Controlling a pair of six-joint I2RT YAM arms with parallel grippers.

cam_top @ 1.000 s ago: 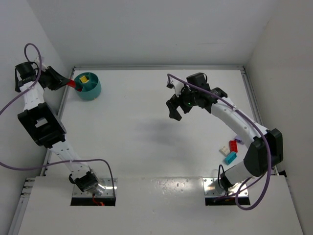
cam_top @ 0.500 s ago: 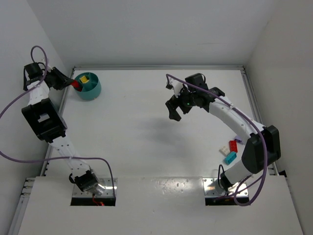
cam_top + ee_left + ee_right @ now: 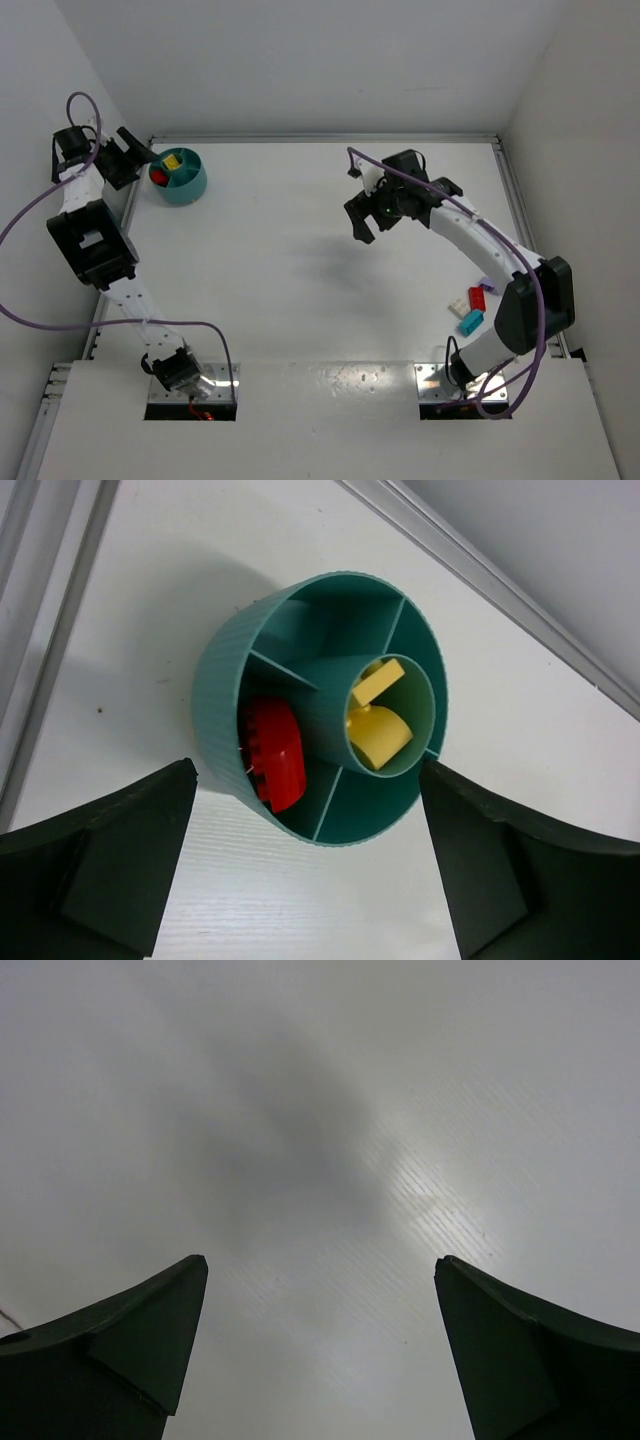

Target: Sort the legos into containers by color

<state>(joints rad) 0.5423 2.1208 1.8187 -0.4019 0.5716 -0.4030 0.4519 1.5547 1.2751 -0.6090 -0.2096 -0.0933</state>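
Where the white table point(image 3: 270, 200) reaches its far left corner, the left fingers point(image 3: 110, 870), two dark plastic wedges, stand spread wide with nothing gripped between them, poised just left of the round teal-blue ribbed plastic bowl point(image 3: 215, 695) and not touching it. In the left wrist view the bowl sits framed between the two fingertips. Thin dividers run from its outer wall to a round inner cup, splitting the ring into compartments. A small red plastic lego brick point(image 3: 272, 765) lies in the ring compartment on the side nearest the left fingers, leaning against the bowl's outer wall. Two small yellow plastic lego bricks point(image 3: 378, 730) rest in the inner cup, one flat and one tilted against the cup's far side. Past the middle of the table, the right fingers point(image 3: 110, 1350) hang over bare table, also set wide apart and holding nothing, with only a soft shadow beneath them. Well to the right, near the table's right edge and beside the right arm's lower link, a loose cluster of bricks lies on the table: a small purple lego brick point(image 3: 487, 284) farthest back, a red lego brick point(image 3: 476, 296) just nearer, and a cyan lego brick point(image 3: 470, 321) nearest the arm bases.
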